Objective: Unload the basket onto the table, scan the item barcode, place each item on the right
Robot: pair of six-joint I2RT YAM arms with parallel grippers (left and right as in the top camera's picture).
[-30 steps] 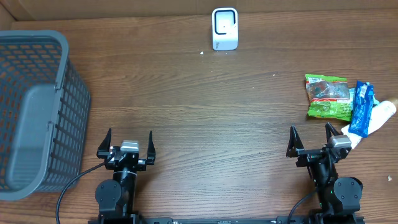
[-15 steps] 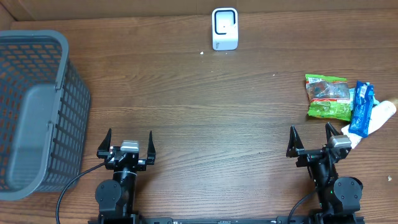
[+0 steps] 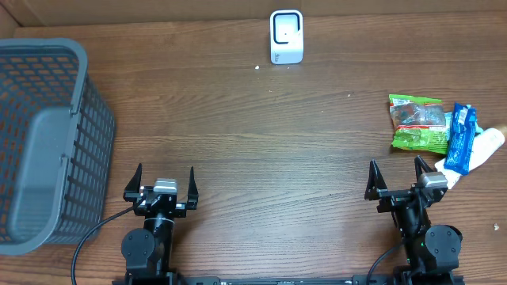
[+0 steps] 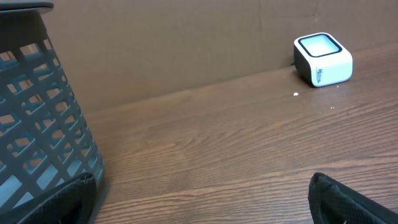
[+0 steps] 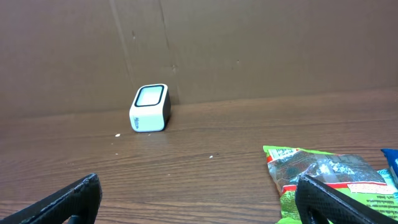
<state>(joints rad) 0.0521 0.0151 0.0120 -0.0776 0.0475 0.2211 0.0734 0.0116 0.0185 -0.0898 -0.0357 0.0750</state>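
Near edge of the surface [image 3: 261, 142]: left arm [image 3: 164, 190] and right arm [image 3: 413, 190] sit low, side by side and well apart. Left jaws stand spread to their widest, nothing between them. Right jaws likewise fully spread and holding nothing.

Just beyond the right arm, at the right edge: four items in a cluster, with a light-blue packet under the blue one.
- Green snack packet [image 3: 417, 123]: lies flat, crinkled, with a red band and a clear window showing dark contents. In the right wrist view the green snack packet [image 5: 323, 174] lies just ahead of the right-hand finger. No barcode can be made out.
- Blue packet [image 3: 461, 139]: lies beside the green one, overlapping a white tube [image 3: 487, 146].
- The white tube's near end lies just beside the right arm.

Left side: grey mesh basket [image 3: 95, 142], tall, close to the left arm; it fills the left of the left wrist view.

Far edge, centre: white scanner [image 3: 286, 36], upright, face with a dark rim, against a brown cardboard wall [image 5: 249, 43]. Bare wood lies between the scanner and both arms.
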